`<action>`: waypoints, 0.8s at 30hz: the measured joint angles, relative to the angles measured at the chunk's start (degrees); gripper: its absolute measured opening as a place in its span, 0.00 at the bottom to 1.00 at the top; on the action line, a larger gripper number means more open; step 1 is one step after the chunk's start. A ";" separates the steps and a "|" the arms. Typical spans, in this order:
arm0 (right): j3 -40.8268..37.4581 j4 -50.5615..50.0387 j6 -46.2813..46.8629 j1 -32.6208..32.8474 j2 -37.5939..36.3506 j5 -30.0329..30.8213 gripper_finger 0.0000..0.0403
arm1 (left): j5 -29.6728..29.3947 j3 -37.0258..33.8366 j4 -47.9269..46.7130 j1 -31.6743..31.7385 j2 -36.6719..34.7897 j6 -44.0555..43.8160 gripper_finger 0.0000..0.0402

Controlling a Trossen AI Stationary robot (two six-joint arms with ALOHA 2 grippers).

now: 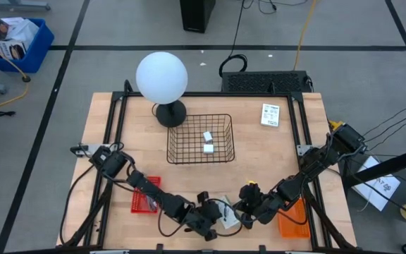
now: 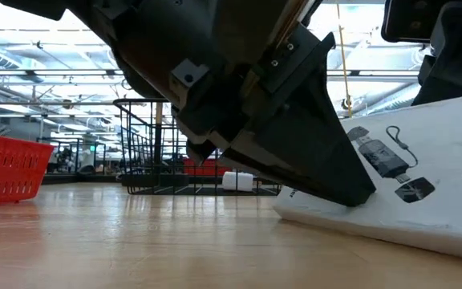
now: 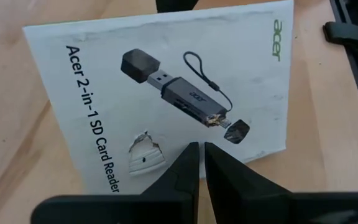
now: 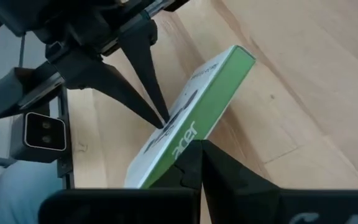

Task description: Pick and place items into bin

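Left end effector [image 3: 201, 163]: nearly closed, tips on white packet [image 3: 166, 87] face | right end effector [image 4: 199, 163]: closed, at packet's green edge

Matt white card packet [image 3: 166, 93] with a torn patch, on smooth pale wood table [image 3: 328, 143].

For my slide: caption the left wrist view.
Left gripper, nearly shut, touching the white card reader box on the wooden table.
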 joint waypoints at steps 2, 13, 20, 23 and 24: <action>0.00 0.35 0.00 0.00 0.00 -0.70 0.00 | -0.60 -0.02 0.03 -0.13 0.02 0.10 0.09; 0.00 3.36 -1.16 0.04 0.04 -1.69 0.00 | -0.83 -0.05 1.48 -0.20 0.07 0.43 0.09; -0.07 2.60 -0.35 0.04 1.33 -3.00 0.00 | -1.67 -0.26 2.51 0.28 0.51 1.28 0.09; -0.07 3.22 0.20 -0.05 2.77 -2.81 0.00 | -1.74 -0.29 2.90 0.64 0.52 1.24 0.09; 0.00 3.38 0.45 -0.11 3.19 -2.78 0.00 | -1.73 -0.29 3.04 0.66 0.52 1.13 0.09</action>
